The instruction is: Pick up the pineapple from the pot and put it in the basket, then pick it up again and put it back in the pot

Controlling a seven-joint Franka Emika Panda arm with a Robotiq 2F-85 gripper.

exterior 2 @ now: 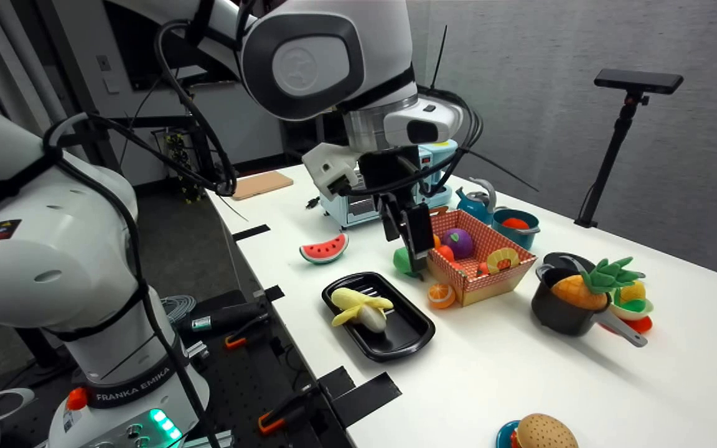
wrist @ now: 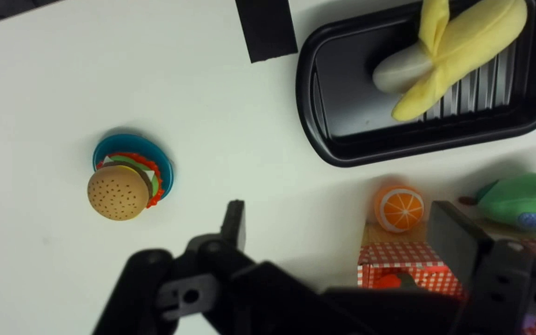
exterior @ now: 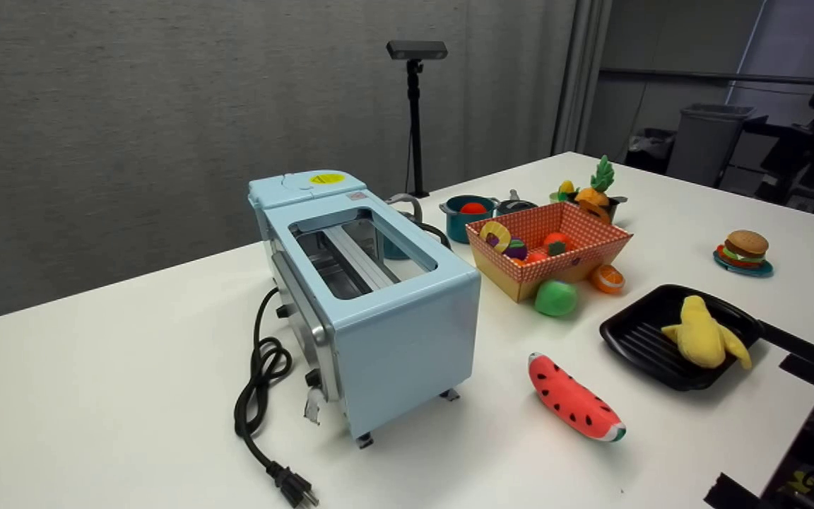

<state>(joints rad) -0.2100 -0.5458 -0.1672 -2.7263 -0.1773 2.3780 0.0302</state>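
The pineapple (exterior 2: 579,292), orange-yellow with a green leafy crown, lies in the dark pot (exterior 2: 559,316) with a grey handle. It also shows behind the basket in an exterior view (exterior: 593,196). The orange-red checked basket (exterior 2: 489,291) holds several toy fruits; it also shows in an exterior view (exterior: 555,274) and partly in the wrist view (wrist: 403,253), where the gripper hides much of it. My gripper (wrist: 338,216) is open and empty, above the table near the basket's side; it also shows in an exterior view (exterior 2: 409,235). The pineapple and pot are out of the wrist view.
A black tray (exterior 2: 409,336) with a peeled banana (exterior 2: 358,305) lies near the basket. An orange half (exterior 2: 441,295) and a green fruit (exterior 2: 403,261) sit beside the basket. A watermelon slice (exterior: 573,399), burger (exterior: 745,247), blue toaster (exterior: 407,346) and teal pot (exterior: 465,223) stand around.
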